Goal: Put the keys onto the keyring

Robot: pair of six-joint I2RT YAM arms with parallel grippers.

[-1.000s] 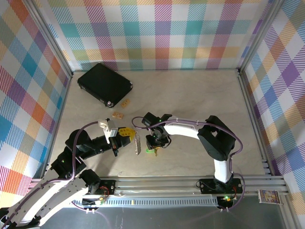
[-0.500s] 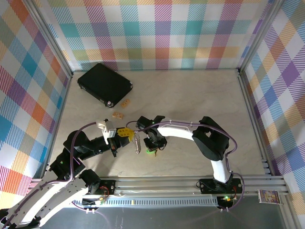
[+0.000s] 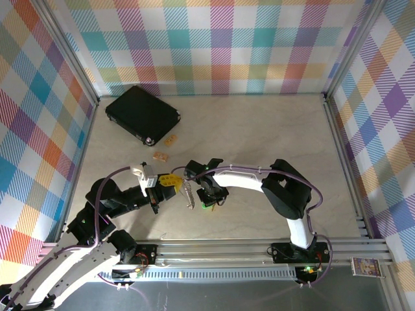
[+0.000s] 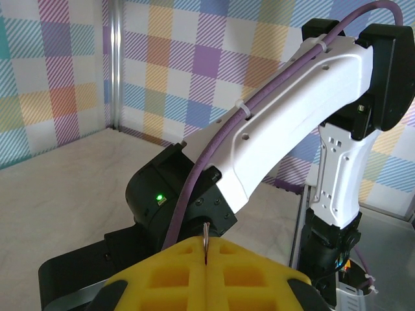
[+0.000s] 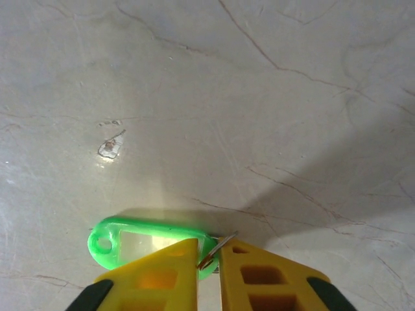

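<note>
A black case (image 3: 142,115) lay at the far left of the table (image 3: 272,129), and I take it as my mark. Two small tan pieces (image 3: 160,156) lay just on the near side of the case, a little to its right.

Further to the near side of the case, the left gripper (image 3: 174,181) hung over the table. Its yellow fingers (image 4: 162,275) were pressed together. A thin metal ring (image 4: 205,241) stood upright in the seam between them, so this gripper was clamped on the ring.

Just right of it, also on the near side of the case, was a silver key (image 3: 188,194). It hung from the ring.

More to the right of the case, the right gripper (image 3: 208,198) pointed down at the table. Its fingers (image 5: 272,275) were almost together and closing on a small wire loop (image 5: 219,247) at the end of a green tag (image 5: 139,241). The tag lay flat on the table under this gripper, well apart from the case.
</note>
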